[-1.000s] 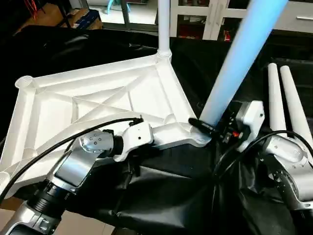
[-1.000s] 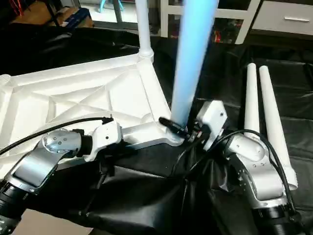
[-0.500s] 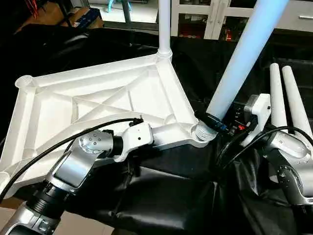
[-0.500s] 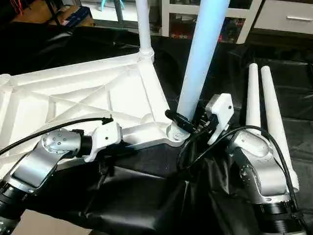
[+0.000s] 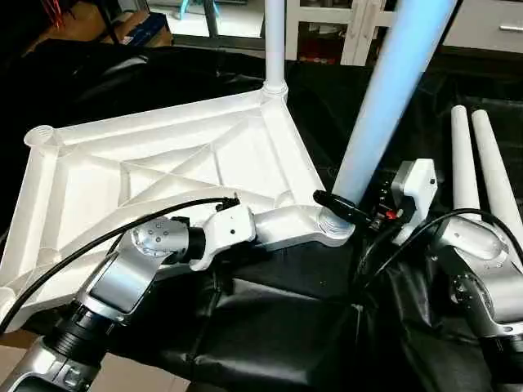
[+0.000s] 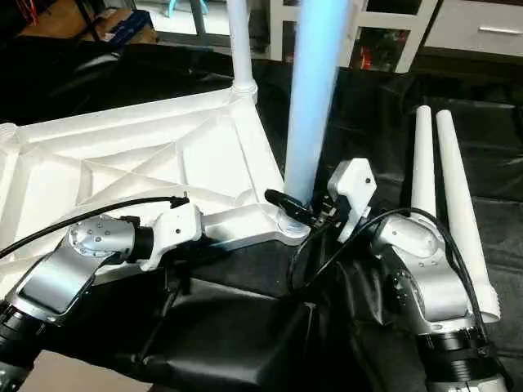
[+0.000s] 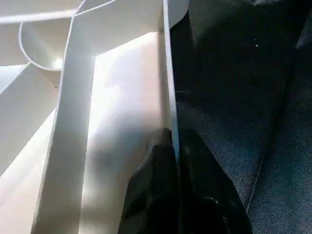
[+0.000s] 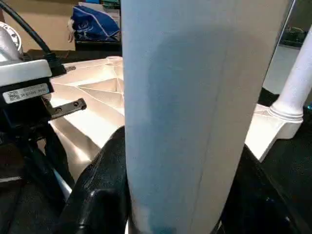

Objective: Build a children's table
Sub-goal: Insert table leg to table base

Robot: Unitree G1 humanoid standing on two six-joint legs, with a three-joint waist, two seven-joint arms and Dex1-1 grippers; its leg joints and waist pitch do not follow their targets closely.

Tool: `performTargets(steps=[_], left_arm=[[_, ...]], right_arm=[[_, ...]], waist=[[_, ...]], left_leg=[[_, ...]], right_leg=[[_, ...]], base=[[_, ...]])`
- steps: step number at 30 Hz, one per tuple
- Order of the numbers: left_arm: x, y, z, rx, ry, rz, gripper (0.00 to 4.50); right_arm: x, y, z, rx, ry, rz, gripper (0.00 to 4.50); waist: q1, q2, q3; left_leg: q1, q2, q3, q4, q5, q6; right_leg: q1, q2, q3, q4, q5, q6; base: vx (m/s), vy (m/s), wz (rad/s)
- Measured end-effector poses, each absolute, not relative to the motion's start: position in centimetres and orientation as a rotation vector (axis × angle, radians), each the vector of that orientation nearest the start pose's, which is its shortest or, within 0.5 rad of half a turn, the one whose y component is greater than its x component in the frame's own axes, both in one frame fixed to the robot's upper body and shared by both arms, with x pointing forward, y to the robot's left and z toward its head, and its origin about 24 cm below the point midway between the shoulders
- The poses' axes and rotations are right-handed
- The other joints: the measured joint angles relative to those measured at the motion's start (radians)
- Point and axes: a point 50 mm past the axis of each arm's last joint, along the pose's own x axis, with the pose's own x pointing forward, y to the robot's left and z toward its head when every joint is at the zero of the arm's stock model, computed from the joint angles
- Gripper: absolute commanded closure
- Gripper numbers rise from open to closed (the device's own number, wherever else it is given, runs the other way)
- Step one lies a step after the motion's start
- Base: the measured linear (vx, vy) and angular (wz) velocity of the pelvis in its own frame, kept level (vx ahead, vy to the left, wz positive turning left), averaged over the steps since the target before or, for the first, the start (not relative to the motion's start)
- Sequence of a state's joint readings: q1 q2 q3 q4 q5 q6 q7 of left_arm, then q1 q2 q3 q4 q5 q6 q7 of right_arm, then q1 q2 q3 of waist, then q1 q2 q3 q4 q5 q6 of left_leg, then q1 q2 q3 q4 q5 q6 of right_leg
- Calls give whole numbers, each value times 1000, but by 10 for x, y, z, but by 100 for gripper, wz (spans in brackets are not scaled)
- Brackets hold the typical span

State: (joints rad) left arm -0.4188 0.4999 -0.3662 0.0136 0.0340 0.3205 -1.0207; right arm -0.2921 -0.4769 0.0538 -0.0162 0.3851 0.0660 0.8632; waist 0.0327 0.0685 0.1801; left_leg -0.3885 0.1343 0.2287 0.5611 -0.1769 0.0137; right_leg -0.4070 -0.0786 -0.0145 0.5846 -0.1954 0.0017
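Tabletop (image 5: 188, 163) upside down on black cloth, one leg already upright in far corner socket.
R gripper (image 5: 347, 214) clamps tube leg (image 5: 384, 98) just above near socket (image 5: 331, 224); leg leans off-axis (needs straightening). L gripper (image 7: 173, 161) pinches tabletop rim.

A black cloth (image 5: 270, 327) drapes the surface, creased and slack at the near edge; behind it stands white furniture (image 6: 458, 28) with a drawer front and open shelves holding small red items; a cardboard box (image 5: 135, 28) sits on the floor at the far left.
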Motion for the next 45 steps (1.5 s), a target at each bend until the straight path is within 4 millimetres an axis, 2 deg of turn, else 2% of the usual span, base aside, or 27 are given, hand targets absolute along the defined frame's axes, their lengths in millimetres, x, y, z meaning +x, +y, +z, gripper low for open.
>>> performTargets(steps=[19, 32, 42, 45], left_arm=[[280, 120, 85, 610, 321, -1260, 450], [280, 121, 84, 609, 326, -1258, 450], [280, 121, 84, 607, 330, -1257, 450], [280, 122, 84, 607, 331, -1256, 450]], right_arm=[[269, -172, 129, -266, -118, 1067, 268], [276, -167, 134, -280, -68, 1112, 268], [281, -162, 132, -208, -36, 1112, 268], [287, -163, 130, -118, -30, 1086, 268]], waist=[[9, 2, -1], [5, 1, -2], [3, -1, -3], [2, -2, -3]], left_leg=[[2, 0, 0, -6, 3, 5], [4, 0, 0, -6, 1, 2], [4, 0, 0, -7, 2, 4], [4, 0, 0, -6, 1, 2]], right_leg=[[3, 0, 0, 0, -1, 2], [5, 0, -1, 0, -2, 2], [5, 0, -1, 0, -2, 3], [5, 0, -1, 0, -2, 3]], base=[[0, 0, 0], [0, 0, 0], [0, 0, 0], [0, 0, 0]])
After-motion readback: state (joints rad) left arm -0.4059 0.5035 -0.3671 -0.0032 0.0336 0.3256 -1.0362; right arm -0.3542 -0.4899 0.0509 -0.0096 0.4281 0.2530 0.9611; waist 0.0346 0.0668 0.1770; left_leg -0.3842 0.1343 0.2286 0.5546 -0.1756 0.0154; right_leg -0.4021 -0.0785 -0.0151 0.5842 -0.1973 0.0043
